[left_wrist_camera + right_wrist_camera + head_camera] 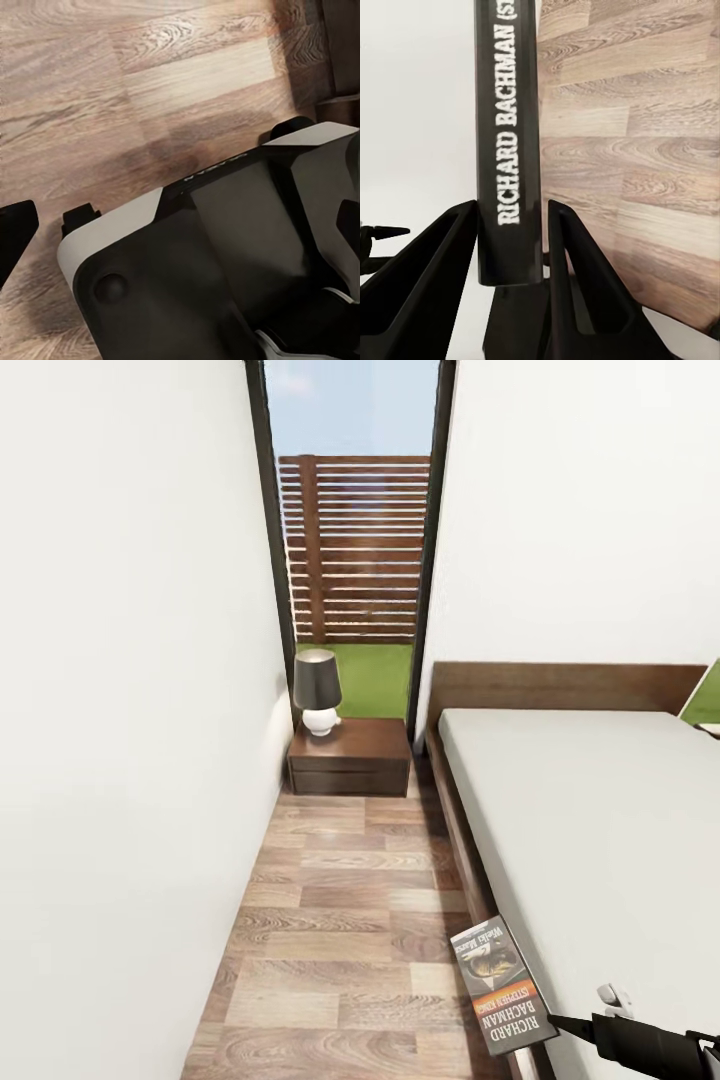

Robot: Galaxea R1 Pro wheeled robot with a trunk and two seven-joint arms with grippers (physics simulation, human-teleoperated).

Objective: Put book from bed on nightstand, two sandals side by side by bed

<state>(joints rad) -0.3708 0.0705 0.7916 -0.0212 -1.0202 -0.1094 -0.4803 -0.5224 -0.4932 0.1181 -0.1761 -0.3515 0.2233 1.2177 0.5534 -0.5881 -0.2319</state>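
- The right gripper (514, 247) stood with its two black fingers (435, 285) on either side of the book (508, 142), spine toward the wrist camera; the jaws were closed on it.
- In the head view the book (497, 983) was held in the air by the edge of the bed (600, 830), one long side jutting over the wood floor (340, 920), with the right gripper (640, 1040) reaching in from the mattress side.
- How the left gripper's jaws stood could not be told; its wrist camera looked down at the robot's own base (217, 255) and the floor.
- The nightstand (350, 757) waited at the far end of the aisle, against the wall, a lamp (318, 693) on its left rear corner.
- To do this well, the grip probably needed to be kept firm while carrying, since the thin paperback could slip or sag.
- The bare right half of the nightstand top appeared the safer landing spot, well apart from the lamp.
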